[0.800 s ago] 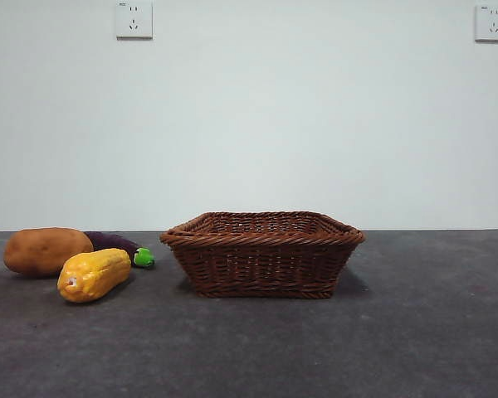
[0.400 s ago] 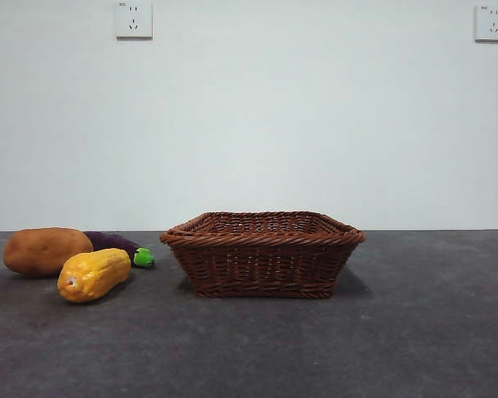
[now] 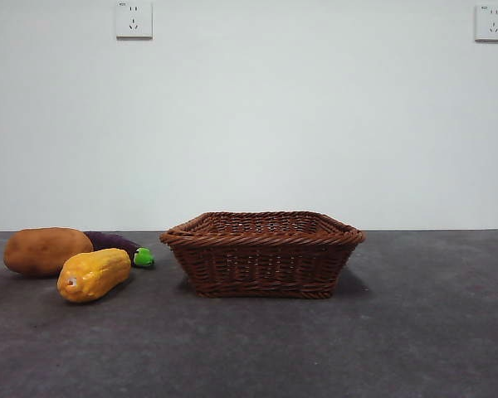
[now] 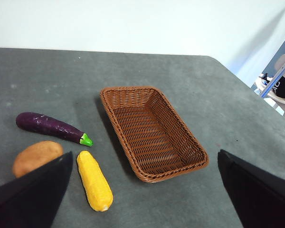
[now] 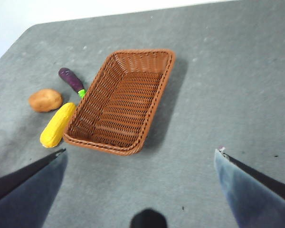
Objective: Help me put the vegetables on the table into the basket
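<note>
The basket (image 3: 263, 253) sits just below the middle of the front view, resting flat on the table (image 3: 415, 332), and nothing lies inside it. All three vegetables lie on the table at the lower left of that frame, apart from the basket. The potato (image 3: 46, 250) is farthest left. The corn (image 3: 94, 274) lies in front of it, close beside it with its blunt end toward the camera. The eggplant (image 3: 114, 243) lies behind the corn, its green stem (image 3: 144, 257) pointing toward the basket and stopping short of the basket's wall.

No arm shows in the front view. In the left wrist view the left gripper (image 4: 142, 190) hangs well above the table with its jaws spread wide and nothing between them; the basket (image 4: 152, 130) fills the centre of that frame, with the eggplant (image 4: 50, 126), potato (image 4: 36, 156) and corn (image 4: 94, 180) at the lower left. In the right wrist view the right gripper (image 5: 142, 190) is likewise high over the table, jaws wide apart and empty; the basket (image 5: 123, 99) is at centre frame and the eggplant (image 5: 71, 80), potato (image 5: 45, 100) and corn (image 5: 57, 125) lie in the left half, beside one long side of the basket
</note>
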You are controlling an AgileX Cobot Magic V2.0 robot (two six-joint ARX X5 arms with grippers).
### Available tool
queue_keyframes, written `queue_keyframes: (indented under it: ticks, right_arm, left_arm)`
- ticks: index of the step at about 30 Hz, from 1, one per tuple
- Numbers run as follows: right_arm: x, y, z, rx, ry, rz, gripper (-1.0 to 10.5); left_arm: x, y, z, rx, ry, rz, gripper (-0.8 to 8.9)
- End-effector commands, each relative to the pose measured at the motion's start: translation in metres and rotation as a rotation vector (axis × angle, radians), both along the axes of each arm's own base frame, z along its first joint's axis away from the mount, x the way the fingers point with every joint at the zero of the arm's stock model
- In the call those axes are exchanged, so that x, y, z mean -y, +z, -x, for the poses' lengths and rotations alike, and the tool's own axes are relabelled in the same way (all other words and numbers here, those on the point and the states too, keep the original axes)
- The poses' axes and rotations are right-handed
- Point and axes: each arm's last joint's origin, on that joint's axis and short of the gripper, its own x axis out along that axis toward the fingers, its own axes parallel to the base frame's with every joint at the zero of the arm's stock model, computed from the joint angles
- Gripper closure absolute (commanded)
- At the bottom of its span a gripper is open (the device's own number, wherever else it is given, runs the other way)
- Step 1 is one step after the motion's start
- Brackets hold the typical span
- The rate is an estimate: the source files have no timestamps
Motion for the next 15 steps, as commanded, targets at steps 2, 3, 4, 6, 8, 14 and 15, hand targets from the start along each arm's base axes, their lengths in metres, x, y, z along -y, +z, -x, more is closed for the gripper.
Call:
queue_keyframes:
  ticks: [2, 3, 4, 6, 8, 14, 15]
  right_arm:
    - [-0.001, -0.002, -0.029, -0.045, 0.031, -0.053, 2.9]
    - [-0.001, -0.003, -0.037, -0.055, 0.040, -0.066, 2.9]
    - [-0.001, -0.003, -0.047, -0.066, 0.054, -0.079, 2.9]
    - [-0.003, -0.005, -0.069, -0.092, 0.072, -0.095, 2.9]
    - [-0.010, -0.007, -0.102, -0.140, 0.097, -0.104, 2.9]
    - [-0.059, -0.030, -0.206, -0.293, 0.171, -0.022, 2.9]
    - [-0.068, -0.037, -0.220, -0.315, 0.174, -0.005, 2.9]
  left_arm:
    - [0.000, -0.001, -0.005, -0.007, -0.011, -0.010, 1.71]
    - [0.000, -0.001, -0.006, -0.010, -0.011, -0.010, 1.71]
    - [0.000, -0.001, -0.008, -0.014, -0.011, -0.010, 1.71]
    - [0.000, -0.002, -0.010, -0.020, -0.011, -0.010, 1.71]
    - [0.000, -0.002, -0.013, -0.030, -0.011, -0.010, 1.71]
    - [-0.001, -0.004, -0.025, -0.054, -0.011, -0.008, 1.71]
    - [-0.001, -0.004, -0.026, -0.058, -0.011, -0.008, 1.71]
